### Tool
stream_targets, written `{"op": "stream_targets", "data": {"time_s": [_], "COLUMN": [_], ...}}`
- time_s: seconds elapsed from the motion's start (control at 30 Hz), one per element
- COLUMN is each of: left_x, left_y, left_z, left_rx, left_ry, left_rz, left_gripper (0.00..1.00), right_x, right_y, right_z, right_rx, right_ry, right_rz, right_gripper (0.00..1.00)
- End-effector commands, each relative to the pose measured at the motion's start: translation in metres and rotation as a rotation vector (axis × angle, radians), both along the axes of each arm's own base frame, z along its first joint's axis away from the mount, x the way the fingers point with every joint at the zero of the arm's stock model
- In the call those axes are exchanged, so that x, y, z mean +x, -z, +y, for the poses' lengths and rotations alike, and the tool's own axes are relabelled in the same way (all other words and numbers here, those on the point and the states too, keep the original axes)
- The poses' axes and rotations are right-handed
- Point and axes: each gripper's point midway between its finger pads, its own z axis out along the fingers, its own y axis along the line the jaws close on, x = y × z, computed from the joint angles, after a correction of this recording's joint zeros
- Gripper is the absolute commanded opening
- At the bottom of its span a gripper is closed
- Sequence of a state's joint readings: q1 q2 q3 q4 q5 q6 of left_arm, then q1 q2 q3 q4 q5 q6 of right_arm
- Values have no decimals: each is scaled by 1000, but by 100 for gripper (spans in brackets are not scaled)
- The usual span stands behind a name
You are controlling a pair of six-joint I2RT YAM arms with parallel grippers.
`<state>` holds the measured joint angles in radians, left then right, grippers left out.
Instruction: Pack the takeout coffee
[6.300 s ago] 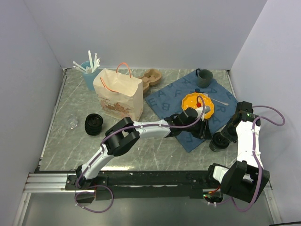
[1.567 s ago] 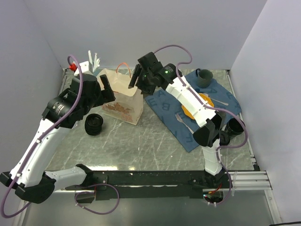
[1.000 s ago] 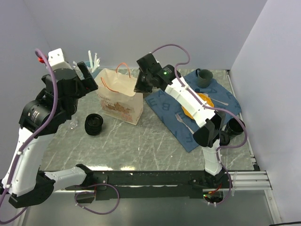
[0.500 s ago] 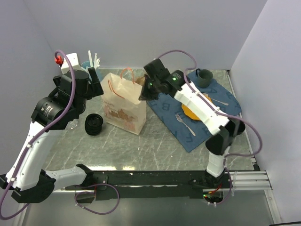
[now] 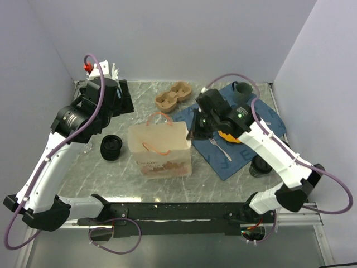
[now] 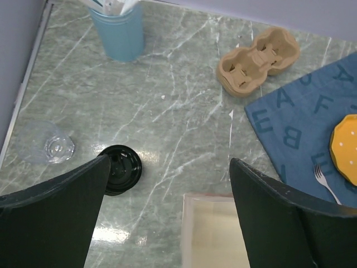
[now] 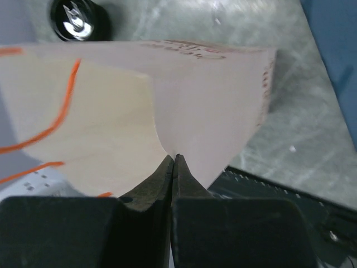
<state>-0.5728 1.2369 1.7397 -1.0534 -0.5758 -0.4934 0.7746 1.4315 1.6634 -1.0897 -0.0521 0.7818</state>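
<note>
The takeout coffee (image 5: 111,147) is a small black ribbed cup on the marble at the left; it also shows as the cup (image 6: 120,169) and the cup (image 7: 78,19). My left gripper (image 5: 124,99) hangs high over the back left, open and empty, with its jaws (image 6: 170,162) spread wide above the table. The paper bag (image 5: 162,148) stands upright at the front middle, its open top (image 6: 217,229) below the left wrist camera. My right gripper (image 5: 191,134) is shut on the bag's right upper edge, pinching the paper (image 7: 174,158).
A cardboard cup carrier (image 5: 174,96) lies at the back. A blue letter cloth (image 5: 262,111) holds an orange plate (image 5: 230,134), a fork (image 5: 218,148) and a teal mug (image 5: 241,91). A dark round cup (image 5: 260,166) sits beside the right arm. A clear lid (image 6: 47,148) and a light-blue cup (image 6: 120,30) are at the left.
The right gripper has pulled the paper bag from the back left to the front middle, uncovering the cup carrier. The left arm has swung back and right, still open.
</note>
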Motion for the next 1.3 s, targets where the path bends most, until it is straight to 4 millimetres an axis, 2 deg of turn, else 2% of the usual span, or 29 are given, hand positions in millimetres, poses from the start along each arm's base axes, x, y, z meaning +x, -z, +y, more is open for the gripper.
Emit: {"op": "stream_targets", "data": {"time_s": [0.0,0.13,0.23,0.3,0.5,0.53,0.57,0.6,0.63,0.67,0.73,0.77,0.8,0.83,0.87,0.9,0.93,0.97,1.0,1.07,1.1,1.13,1.2,1.27], "left_x": [5,9,15,16,28,36,44,53,60,68,86,96,108,116,124,139,146,154,168,183,194,203,221,234], "left_y": [-12,1,10,14,29,34,26,33,32,23,34,24,35,29,31,43,39,43,56,64,82,80,91,89], "left_z": [-15,-14,-20,-30,-49,-54,-57,-65,-70,-73,-80,-80,-86,-90,-94,-104,-112,-116,-123,-121,-121,-116,-106,-113], "left_rx": [-62,-14,26,0,-39,-33,-45,-33,-33,-45,-74,-116,-170,-210,-236,-254,-277,-279,-258,-239,-239,-253,-289,-338], "left_ry": [45,45,86,123,177,183,187,204,210,208,161,127,74,62,59,64,82,92,103,84,53,24,-42,-19], "left_rz": [-28,-7,7,23,51,63,38,57,54,26,44,17,41,25,31,47,37,39,44,39,65,52,47,21], "left_gripper": [93,95,97,96,93,94,94,93,93,93,88,88,89,89,89,90,90,91,91,91,89,88,84,82], "right_x": [-17,-20,-23,-22,-21,-24,-25,-27,-26,-29,-29,-31,-32,-35,-36,-37,-39,-39,-39,-38,-37,-35,-33,-30], "right_y": [9,9,9,5,-18,-19,-23,-26,-27,-30,-34,-34,-35,-35,-38,-39,-41,-42,-43,-48,-49,-54,-56,-55], "right_z": [-14,-23,-27,-31,-41,-42,-43,-44,-46,-50,-57,-61,-63,-67,-66,-67,-71,-75,-76,-79,-82,-82,-83,-79], "right_rx": [-5,-27,-40,-41,-46,-46,-41,-37,-40,-42,-55,-66,-65,-64,-45,-39,-34,-46,-47,-53,-62,-56,-63,-78], "right_ry": [3,10,17,29,38,33,28,26,30,25,32,32,32,29,23,20,19,30,30,22,33,48,56,36], "right_rz": [8,5,12,-4,-52,-49,-59,-64,-73,-84,-110,-112,-119,-128,-146,-157,-171,-179,-187,-212,-219,-226,-229,-220], "right_gripper": [0,1,7,17,26,31,34,34,35,39,45,46,48,52,55,59,67,70,72,83,87,96,100,100]}}
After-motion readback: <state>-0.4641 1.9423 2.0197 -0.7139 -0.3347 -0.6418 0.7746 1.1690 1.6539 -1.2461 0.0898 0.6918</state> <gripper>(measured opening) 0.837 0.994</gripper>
